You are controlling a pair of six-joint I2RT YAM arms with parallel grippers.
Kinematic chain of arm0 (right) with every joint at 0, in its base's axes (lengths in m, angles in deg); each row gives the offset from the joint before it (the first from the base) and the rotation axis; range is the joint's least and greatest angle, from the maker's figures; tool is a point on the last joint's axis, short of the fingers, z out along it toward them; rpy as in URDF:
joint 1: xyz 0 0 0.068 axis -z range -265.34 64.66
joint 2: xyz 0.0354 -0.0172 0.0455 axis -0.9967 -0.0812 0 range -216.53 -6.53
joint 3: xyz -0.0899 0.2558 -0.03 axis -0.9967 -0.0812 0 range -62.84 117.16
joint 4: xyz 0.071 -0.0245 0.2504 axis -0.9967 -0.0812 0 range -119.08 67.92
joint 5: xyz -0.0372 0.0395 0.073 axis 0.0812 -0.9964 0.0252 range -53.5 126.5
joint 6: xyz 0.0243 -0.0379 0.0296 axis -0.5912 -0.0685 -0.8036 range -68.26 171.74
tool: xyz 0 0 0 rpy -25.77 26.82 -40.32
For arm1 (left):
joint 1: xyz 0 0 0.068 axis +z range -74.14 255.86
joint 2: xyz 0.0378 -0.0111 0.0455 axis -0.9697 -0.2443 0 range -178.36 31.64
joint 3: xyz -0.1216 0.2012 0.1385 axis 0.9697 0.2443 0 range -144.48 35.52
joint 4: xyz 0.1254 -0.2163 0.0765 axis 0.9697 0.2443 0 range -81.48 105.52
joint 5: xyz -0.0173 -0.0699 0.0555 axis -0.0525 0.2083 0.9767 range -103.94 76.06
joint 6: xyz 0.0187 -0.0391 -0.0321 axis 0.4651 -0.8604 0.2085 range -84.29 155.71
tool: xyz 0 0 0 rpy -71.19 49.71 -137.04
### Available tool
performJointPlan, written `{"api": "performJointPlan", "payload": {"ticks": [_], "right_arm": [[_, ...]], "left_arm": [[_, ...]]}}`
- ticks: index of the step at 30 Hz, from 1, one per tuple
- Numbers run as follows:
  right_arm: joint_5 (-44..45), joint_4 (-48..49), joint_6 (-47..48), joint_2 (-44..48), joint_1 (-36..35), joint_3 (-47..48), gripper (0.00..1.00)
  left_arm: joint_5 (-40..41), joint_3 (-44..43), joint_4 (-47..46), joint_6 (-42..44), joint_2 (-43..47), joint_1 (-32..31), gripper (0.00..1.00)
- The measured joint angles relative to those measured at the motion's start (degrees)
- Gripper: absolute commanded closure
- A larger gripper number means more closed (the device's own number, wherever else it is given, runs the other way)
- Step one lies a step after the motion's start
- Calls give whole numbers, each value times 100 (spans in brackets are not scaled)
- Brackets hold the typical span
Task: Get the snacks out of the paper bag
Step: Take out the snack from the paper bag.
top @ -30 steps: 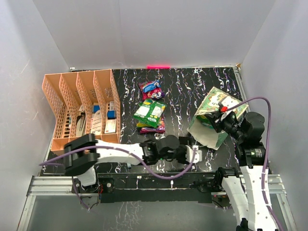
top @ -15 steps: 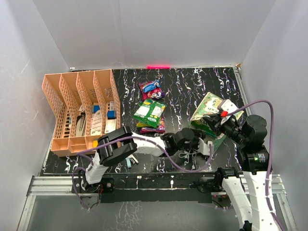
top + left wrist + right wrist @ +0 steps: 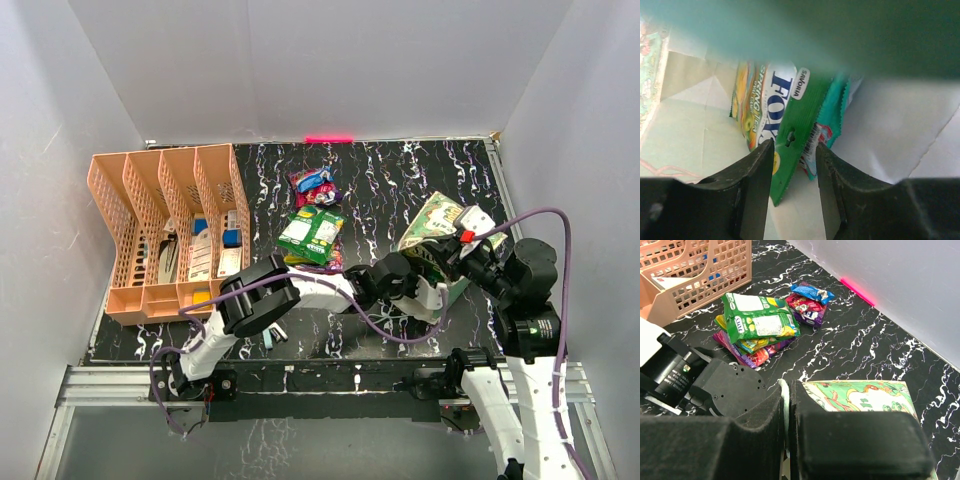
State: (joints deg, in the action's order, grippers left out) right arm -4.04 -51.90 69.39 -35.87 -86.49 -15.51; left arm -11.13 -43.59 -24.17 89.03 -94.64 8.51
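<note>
Paper bag point(image 3: 436, 222): lies tilted at the right side of the marbled black table point(image 3: 400, 175), printed face up. Its long axis runs from the far right down to the near left, and its mouth faces the left arm.
Right gripper point(image 3: 788, 402): fingers pressed together on a thin cream edge of the bag's rim, holding that edge up.
Left gripper point(image 3: 792, 192): reached in through the bag's mouth. Its fingers point(image 3: 757, 190) are apart, with a snack's end between them; whether the pads touch it cannot be told.
Green Fox packet point(image 3: 785, 145): inside the bag, long axis running away from the gripper and leaning a little. Its near end sits between the left fingers.
Teal packet point(image 3: 834, 112): also inside, just behind the green one, on the same slant.
Snacks outside the bag: a green-and-white packet point(image 3: 760, 320) rests on a purple packet point(image 3: 747, 359) mid-table. A blue packet point(image 3: 812, 291) and a red packet point(image 3: 804, 305) overlap just beyond them.
Orange slotted tray point(image 3: 130, 200): at the table's far left, well apart from the bag.
</note>
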Motion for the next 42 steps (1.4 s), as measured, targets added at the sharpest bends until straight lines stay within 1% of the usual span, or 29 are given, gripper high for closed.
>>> {"api": "performJointPlan", "payload": {"ticks": [3,5,9,13,17,21,23,27,34,37,42], "right_arm": [[2,0,0,0,0,26,93],[2,-2,0,-2,-2,37,93],[-2,-9,-2,-15,-4,103,93],[4,-13,0,-39,-2,111,93],[4,-28,0,-50,-4,111,93],[4,-39,0,-50,-7,111,93],[4,-39,0,-50,-15,111,93],[2,-42,0,-50,-26,111,93],[-2,-39,0,-50,-26,116,93],[-20,-39,-2,-66,-26,129,93],[-48,-39,-2,-83,-35,136,93]], "left_arm": [[92,-44,-22,92,-125,-11,58],[138,-125,-31,122,-219,-17,59],[350,-372,-50,199,-426,-33,65],[629,-544,-127,229,-538,-42,75],[772,-575,-179,208,-570,-35,80],[728,-573,-155,-50,-566,-33,83],[654,-555,-142,-223,-540,-26,81],[452,-518,-79,-579,-439,15,75],[321,-459,-28,-1093,-216,94,74],[319,-459,31,-1174,-216,96,69],[214,-459,105,-1307,-216,105,59]]}}
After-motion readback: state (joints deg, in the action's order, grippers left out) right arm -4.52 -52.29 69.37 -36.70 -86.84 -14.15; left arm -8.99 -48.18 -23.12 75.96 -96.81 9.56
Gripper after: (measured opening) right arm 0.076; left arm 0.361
